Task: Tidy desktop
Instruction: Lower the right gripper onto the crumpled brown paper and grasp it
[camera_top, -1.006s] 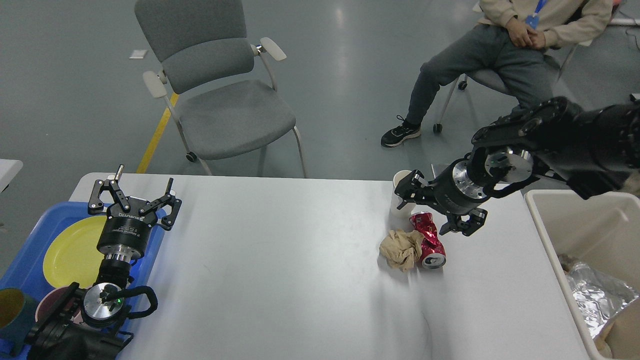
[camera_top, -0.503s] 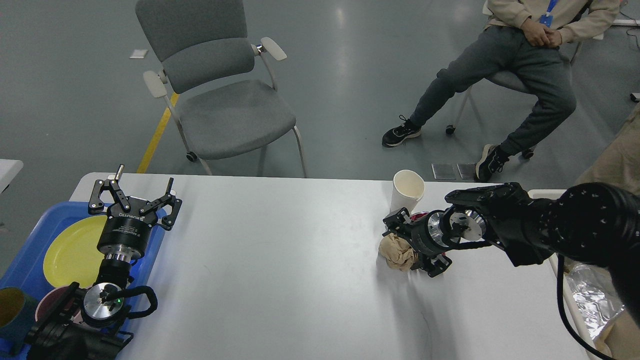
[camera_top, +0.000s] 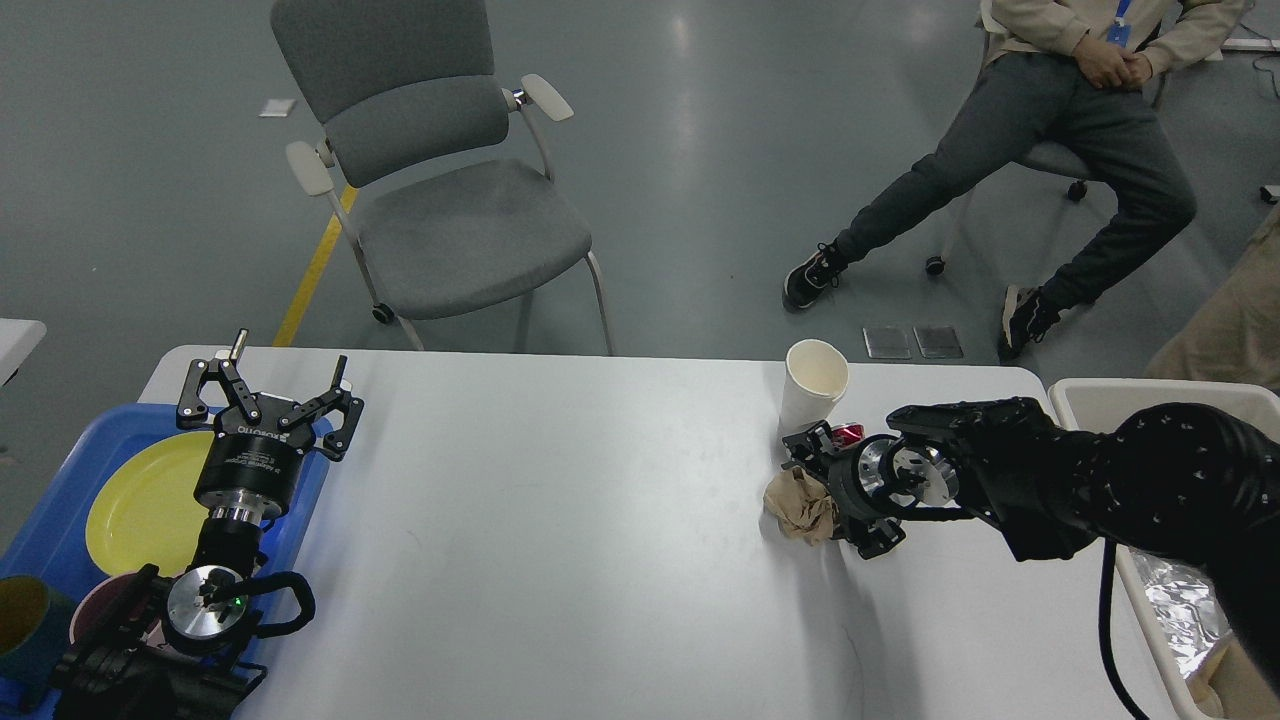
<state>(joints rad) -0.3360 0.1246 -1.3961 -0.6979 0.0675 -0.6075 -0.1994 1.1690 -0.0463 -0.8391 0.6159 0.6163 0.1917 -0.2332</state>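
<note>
Desk (camera_top: 560, 520): white, filling the foreground.
Right gripper (camera_top: 830, 492): low over can (camera_top: 848, 432) and paper wad (camera_top: 800, 505) — grip unclear.
Left gripper (camera_top: 270, 398): spread wide above tray (camera_top: 45, 530).
Advice: seat fingers squarely round the can — avoid nudging the cup (camera_top: 812, 382).

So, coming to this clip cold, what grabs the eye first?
The right gripper is low on the desktop, pressed into a small litter pile: a crumpled brown paper ball, a crushed red can mostly hidden behind it, and a white paper cup standing just beyond. Far left, the left gripper hangs open over a blue tray holding a yellow plate.
</note>
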